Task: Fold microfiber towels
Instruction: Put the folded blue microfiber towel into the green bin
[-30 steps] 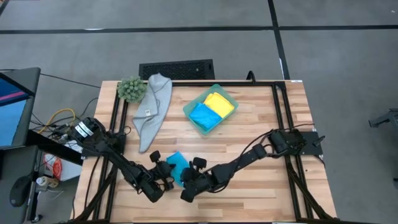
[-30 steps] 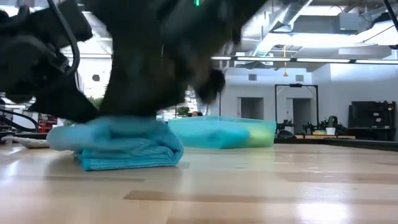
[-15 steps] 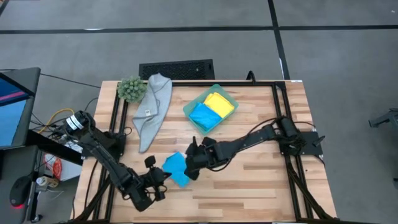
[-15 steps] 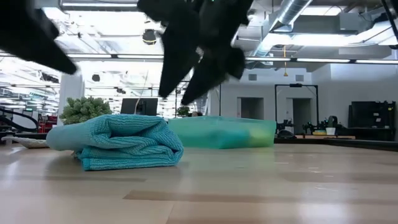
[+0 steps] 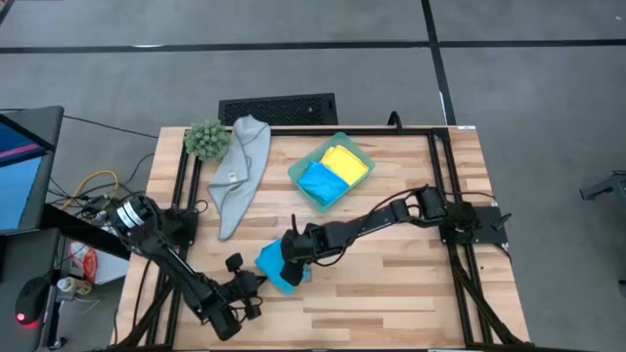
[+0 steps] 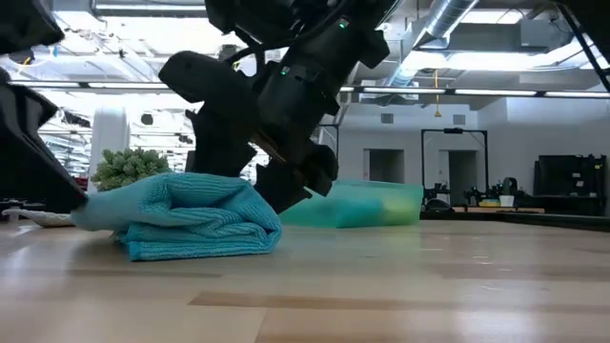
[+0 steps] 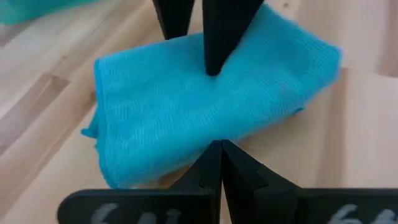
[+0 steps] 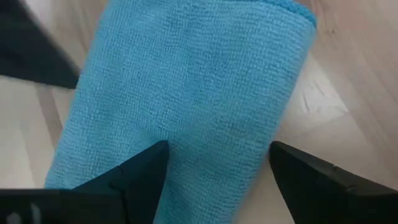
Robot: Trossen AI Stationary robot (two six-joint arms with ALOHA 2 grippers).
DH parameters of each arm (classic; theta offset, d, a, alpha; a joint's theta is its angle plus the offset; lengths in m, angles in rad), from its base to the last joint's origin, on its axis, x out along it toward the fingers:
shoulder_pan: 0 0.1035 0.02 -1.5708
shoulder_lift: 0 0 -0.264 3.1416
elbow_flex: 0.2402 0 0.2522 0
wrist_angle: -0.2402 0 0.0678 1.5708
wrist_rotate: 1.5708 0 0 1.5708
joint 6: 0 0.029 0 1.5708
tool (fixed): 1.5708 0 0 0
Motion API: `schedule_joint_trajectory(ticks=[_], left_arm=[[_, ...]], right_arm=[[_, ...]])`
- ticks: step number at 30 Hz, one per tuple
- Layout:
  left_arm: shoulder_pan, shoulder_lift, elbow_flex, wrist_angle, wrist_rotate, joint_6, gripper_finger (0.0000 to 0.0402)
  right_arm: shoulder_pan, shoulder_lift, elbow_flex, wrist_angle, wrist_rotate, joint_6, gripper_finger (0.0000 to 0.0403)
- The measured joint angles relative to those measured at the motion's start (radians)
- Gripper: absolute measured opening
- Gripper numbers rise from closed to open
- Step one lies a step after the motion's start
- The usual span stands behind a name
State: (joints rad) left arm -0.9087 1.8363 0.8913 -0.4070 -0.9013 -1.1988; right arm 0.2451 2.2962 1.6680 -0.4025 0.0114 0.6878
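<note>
One folded blue towel (image 5: 275,266) lies near the table's front edge. Left gripper (image 5: 238,288), fingers closed and empty, sits just beside it. Right gripper (image 5: 290,256), fingers spread wide, straddles the towel. Bare tabletop (image 5: 391,293) extends rightward.

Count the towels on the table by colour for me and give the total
Blue towels: 2, one folded on the table, one in the tray
Yellow towel: 1
Grey towel: 1
Total: 4
</note>
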Motion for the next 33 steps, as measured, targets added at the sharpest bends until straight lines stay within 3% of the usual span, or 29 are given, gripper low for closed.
schedule_joint_trajectory(ticks=[3,6,15,23,33], left_arm=[[0.026,0.045,0.001,0.032,0.006,0.006,0.0],[0.049,0.073,0.001,0.04,0.028,0.008,0.0],[0.063,0.077,0.001,0.04,0.025,0.027,0.0],[0.054,0.075,0.001,0.04,0.044,0.005,0.0],[0.027,0.075,0.001,0.049,0.048,-0.063,0.0]], right_arm=[[0.0,0.005,0.0,-0.001,-0.014,0.025,0.0285],[0.0,0.007,0.0,-0.014,-0.012,0.034,0.024],[-0.001,0.01,0.0,-0.002,-0.029,-0.019,0.0026],[-0.02,-0.068,-0.009,-0.055,-0.039,-0.089,0.0021],[-0.163,-0.323,-0.006,-0.239,0.04,-0.291,0.0016]])
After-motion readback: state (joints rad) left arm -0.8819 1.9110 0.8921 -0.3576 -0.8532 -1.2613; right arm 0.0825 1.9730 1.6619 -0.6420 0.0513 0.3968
